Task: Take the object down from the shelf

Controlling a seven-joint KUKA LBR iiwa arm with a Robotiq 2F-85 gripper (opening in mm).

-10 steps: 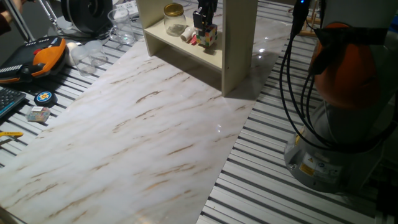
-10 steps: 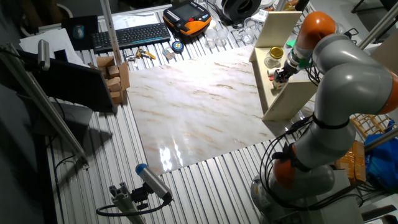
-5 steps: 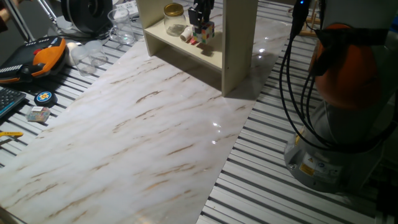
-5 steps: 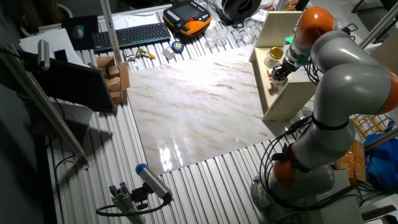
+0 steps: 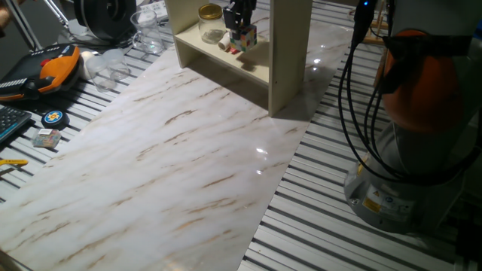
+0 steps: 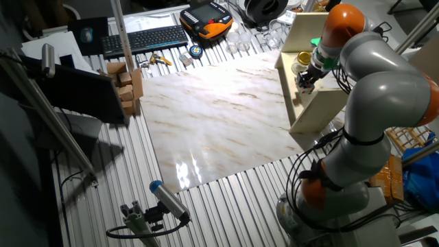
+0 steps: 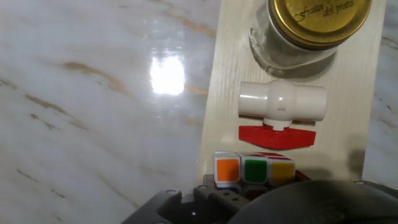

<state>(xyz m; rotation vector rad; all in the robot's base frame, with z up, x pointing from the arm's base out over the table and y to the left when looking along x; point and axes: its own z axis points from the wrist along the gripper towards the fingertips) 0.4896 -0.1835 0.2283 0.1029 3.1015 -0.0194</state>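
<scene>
Above the shelf (image 5: 226,56), the gripper (image 5: 239,28) clasps a colour cube (image 5: 245,38); hand view reveals its orange, green, yellow squares (image 7: 254,169).

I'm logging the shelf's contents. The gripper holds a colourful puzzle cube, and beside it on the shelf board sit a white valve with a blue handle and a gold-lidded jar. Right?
Not quite: the handle on the white valve is red, not blue, as the hand view shows. The rest stands: the gripper holds the puzzle cube, and the gold-lidded jar sits beside the valve on the shelf.
</scene>
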